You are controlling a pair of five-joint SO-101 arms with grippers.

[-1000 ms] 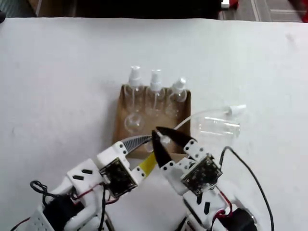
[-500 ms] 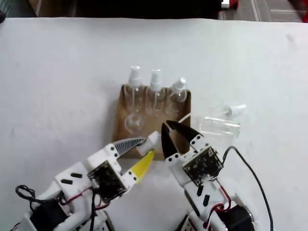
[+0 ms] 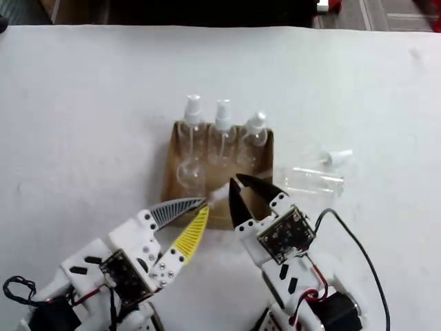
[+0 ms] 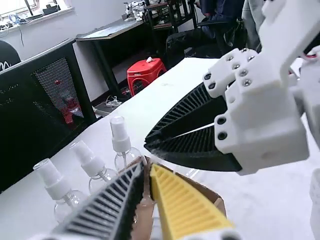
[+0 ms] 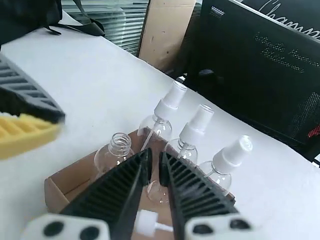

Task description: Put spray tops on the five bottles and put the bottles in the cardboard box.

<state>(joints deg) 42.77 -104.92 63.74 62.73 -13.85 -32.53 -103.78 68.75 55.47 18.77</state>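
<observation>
The cardboard box [image 3: 172,181] lies mid-table. Along its far side stand three clear bottles [image 3: 222,131] with white spray tops; the same bottles [image 5: 187,142] face my right wrist camera. An uncapped bottle [image 3: 189,172] [image 5: 119,147] stands nearer in the box. My right gripper [image 3: 236,181] [image 5: 155,156], with black fingers, hovers over the box's near edge. It is shut on a spray top [image 3: 219,194] [image 5: 145,222] whose white head sticks out sideways. My left gripper [image 3: 206,205] [image 4: 146,170], grey and yellow, sits just beside it. Its fingers are almost together with nothing between them.
A fifth clear bottle [image 3: 313,181] lies on its side on the white table right of the box, with a loose spray top [image 3: 337,156] just behind it. The table [image 3: 83,124] is bare to the left and at the back.
My left gripper has let go of the spray top and drawn back toward the near left. The right gripper keeps the top and has turned slightly over the box's near edge.
</observation>
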